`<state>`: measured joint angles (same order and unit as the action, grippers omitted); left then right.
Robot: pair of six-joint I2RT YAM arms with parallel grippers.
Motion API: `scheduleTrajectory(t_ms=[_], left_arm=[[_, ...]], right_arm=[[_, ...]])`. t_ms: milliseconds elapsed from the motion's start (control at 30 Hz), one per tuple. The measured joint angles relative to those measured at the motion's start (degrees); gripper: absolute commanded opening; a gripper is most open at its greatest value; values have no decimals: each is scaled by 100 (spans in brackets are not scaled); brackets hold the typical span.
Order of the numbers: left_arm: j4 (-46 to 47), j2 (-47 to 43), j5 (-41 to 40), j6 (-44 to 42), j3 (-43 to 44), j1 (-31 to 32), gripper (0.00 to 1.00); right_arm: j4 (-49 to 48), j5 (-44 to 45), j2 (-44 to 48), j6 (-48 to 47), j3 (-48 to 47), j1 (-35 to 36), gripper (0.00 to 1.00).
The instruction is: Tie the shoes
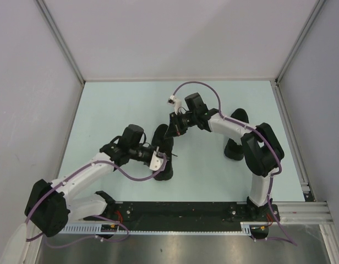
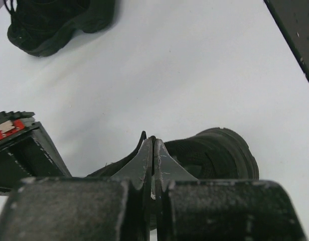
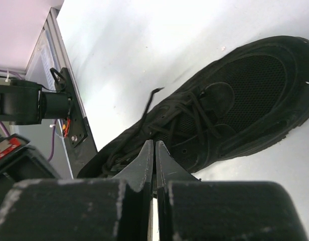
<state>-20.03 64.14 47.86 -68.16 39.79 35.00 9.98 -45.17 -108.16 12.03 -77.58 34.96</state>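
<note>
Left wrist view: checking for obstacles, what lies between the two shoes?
Only bare table between the far shoe and the near shoe, shown in the left wrist view.

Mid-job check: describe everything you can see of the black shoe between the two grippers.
The shoe is an all-black low-top with a mesh toe, thick sole and thin black laces crisscrossed up the front, one loose end sticking out sideways. It rests sole-down on the pale table. The shut left gripper and right gripper sit over it; whether either pinches a lace is unclear.

First shoe [image 1: 161, 135] centre; second shoe [image 1: 239, 116] to its right.
</note>
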Motion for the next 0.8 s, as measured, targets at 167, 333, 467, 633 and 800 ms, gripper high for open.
scheduleTrajectory(t_ms=[167, 333, 467, 633, 800], left_arm=[[354, -72, 74, 868, -4, -20, 0], [811, -184, 131, 2065, -155, -243, 0], [1346, -234, 170, 3355, -358, -579, 0], [2151, -264, -48, 5115, -588, -938, 0], [2712, -262, -426, 6708, -660, -1220, 0]], right_arm=[[-35, 85, -9, 44, 33, -59, 0], [-85, 96, -9, 151, 131, -120, 0], [-142, 94, -4, 197, 275, -133, 0], [-153, 94, 59, 275, 446, -140, 0], [-155, 94, 229, 282, 544, -144, 0]])
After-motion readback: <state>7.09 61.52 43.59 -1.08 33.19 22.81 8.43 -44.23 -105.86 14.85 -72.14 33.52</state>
